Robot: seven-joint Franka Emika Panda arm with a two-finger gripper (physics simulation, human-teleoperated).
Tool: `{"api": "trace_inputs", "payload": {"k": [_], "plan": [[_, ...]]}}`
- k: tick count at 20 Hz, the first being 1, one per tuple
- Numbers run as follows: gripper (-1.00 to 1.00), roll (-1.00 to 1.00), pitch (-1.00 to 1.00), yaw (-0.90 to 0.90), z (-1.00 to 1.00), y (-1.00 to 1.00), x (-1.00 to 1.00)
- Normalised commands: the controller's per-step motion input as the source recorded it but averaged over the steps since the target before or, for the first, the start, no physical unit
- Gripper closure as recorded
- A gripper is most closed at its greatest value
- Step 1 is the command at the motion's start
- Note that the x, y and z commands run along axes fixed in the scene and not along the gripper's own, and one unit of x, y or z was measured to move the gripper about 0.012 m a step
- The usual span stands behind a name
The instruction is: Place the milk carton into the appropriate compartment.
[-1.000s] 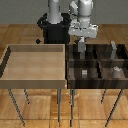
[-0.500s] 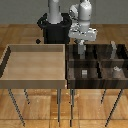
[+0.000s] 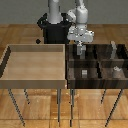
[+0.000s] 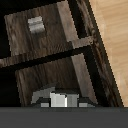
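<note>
Milk carton [image 3: 80, 52], held by the gripper [image 3: 80, 49]: pinched from both sides at its peaked top, to judge by the wrist view, where the carton [image 4: 60, 99] sits pale between two grey fingers [image 4: 41, 98]. Poised over the dark bin [image 3: 98, 83], above its back compartment on the side next to the light bin [image 3: 35, 80]. Hard to tell from the exterior view whether already below the dark bin's rim or just above it.

Step in hand, as judged: lowering and letting go.

- Leave the light bin, just beside the dark bin on the exterior view's left, out of it: one open space, no compartments.
- Keep the carton inside the dark bin's near-left wall and short of the divider [image 4: 47, 51]; seen from the wrist, bare dark floor straight beneath, so no sideways correction called for.
- Descend straight and upright, no tilt. Light, tall for its base, likely to topple if dropped from height.
- Open only once the base touches or nearly touches the floor, then lift straight up.
- Avoid the compartment past the divider, already taken by a grey block [image 4: 35, 24].
- Ignore the other block [image 3: 116, 71] further towards the dark bin's right end.
</note>
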Motion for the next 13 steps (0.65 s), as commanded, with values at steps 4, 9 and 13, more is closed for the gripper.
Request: {"api": "trace_inputs", "payload": {"k": [4,9,13], "plan": [[-1.0,0.0,0.0,0.0,-0.5,0.0,0.0],[-1.0,0.0,0.0,0.0,0.0,0.0,0.0],[-1.0,0.0,0.0,0.0,0.0,0.0,0.0]]}}
